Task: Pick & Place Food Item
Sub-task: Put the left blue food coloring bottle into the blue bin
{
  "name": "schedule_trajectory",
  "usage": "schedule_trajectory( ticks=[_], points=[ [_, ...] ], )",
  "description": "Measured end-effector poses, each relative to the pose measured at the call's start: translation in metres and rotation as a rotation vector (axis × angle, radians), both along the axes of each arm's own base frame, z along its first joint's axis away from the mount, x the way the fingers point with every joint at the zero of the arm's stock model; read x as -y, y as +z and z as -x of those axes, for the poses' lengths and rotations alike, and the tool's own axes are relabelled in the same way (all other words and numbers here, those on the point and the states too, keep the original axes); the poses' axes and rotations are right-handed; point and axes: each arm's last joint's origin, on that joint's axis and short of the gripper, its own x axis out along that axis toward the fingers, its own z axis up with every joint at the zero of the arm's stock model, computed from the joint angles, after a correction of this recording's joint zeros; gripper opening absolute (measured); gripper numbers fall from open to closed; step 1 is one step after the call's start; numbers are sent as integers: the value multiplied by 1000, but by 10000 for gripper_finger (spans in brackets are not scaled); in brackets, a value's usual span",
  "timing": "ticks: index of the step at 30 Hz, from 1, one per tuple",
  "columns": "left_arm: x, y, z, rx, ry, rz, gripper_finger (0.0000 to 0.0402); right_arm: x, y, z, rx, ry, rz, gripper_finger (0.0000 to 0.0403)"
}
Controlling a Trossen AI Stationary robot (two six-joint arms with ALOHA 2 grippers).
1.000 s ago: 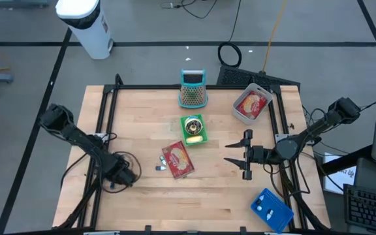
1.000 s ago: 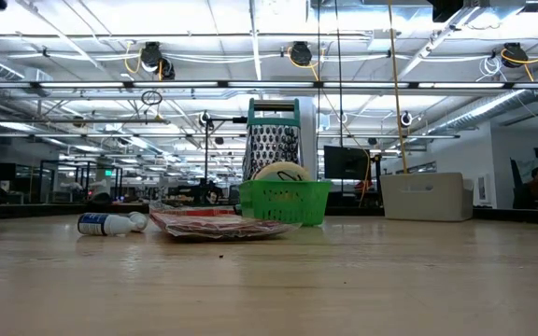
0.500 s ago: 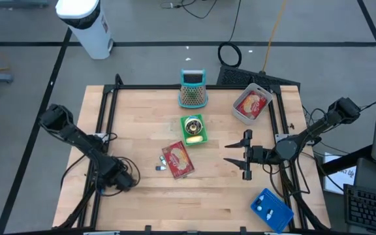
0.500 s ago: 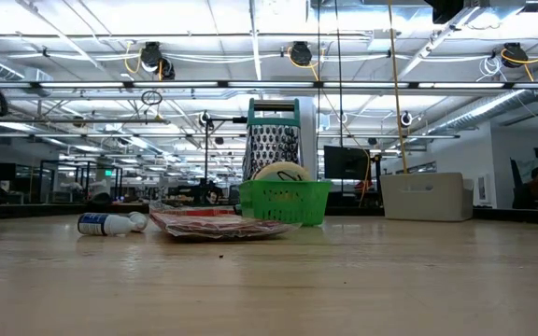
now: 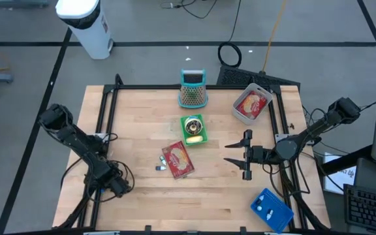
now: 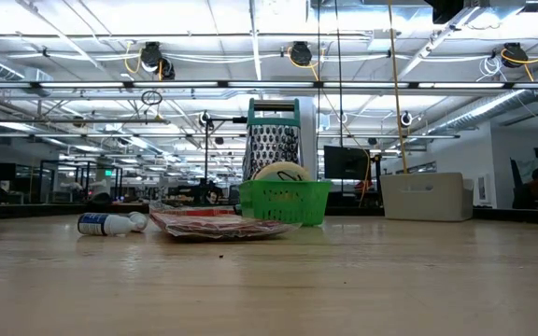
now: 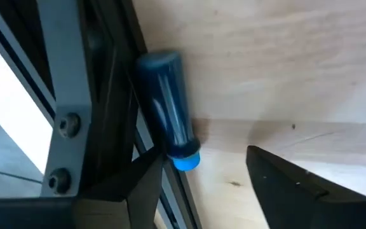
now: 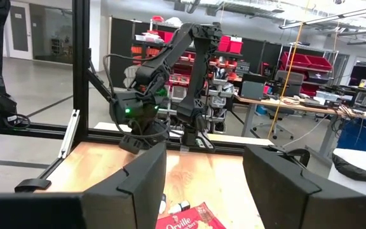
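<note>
A red popcorn packet [image 5: 177, 160] lies flat in the middle of the wooden table [image 5: 142, 202]. It also shows in the low view as a packet [image 6: 218, 224], and its edge shows in the right wrist view [image 8: 192, 217]. A second red packet [image 5: 252, 104] lies in a grey bin at the back right. My left gripper [image 5: 116, 186] is low at the table's near left, open [image 7: 202, 187]. Its fingers point down at a dark blue pen with a light blue cap [image 7: 168, 114], which lies along the black frame rail [image 7: 68, 76]. My right gripper [image 5: 229, 152] hangs open right of centre, pointing left [image 8: 199, 184].
A green basket [image 5: 193, 129] holding a round item sits at the centre. A box grater [image 5: 192, 89] stands behind it. A small white bottle [image 5: 160, 168] lies left of the packet. A blue object [image 5: 271, 209] lies at the near right. Black frame rails run along both sides.
My left gripper has shifted slightly nearer at the table's near left, turning at the wrist, and has left the low view. My right arm has kept still. Nothing on the table has shifted.
</note>
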Motion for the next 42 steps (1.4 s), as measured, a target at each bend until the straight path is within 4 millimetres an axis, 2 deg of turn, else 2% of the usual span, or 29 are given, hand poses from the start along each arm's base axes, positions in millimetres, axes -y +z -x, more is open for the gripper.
schedule_trajectory(
  ticks=[8,12,14,19,22,34,39,42],
  points=[
    [1,-2,-2,73,1,-45,92,0,0,0,0,0,0,196],
    [1,-1,-4,145,-9,-81,59,0,0,0,0,0,0,196],
    [0,-1,-5,161,-11,-102,63,0,0,0,0,0,0,196],
    [-2,-3,-5,195,-7,-156,110,0,0,0,0,0,0,196],
    [-3,-4,-6,247,-34,-181,124,0,0,0,0,0,0,196],
    [-9,-11,-3,277,-50,-211,84,0,0,0,0,0,-3,196],
    [-10,-11,-3,309,-204,-178,83,0,0,0,0,0,-3,196],
    [-9,-5,-7,332,-255,-221,82,0,0,0,0,3,-22,196]
  ],
)
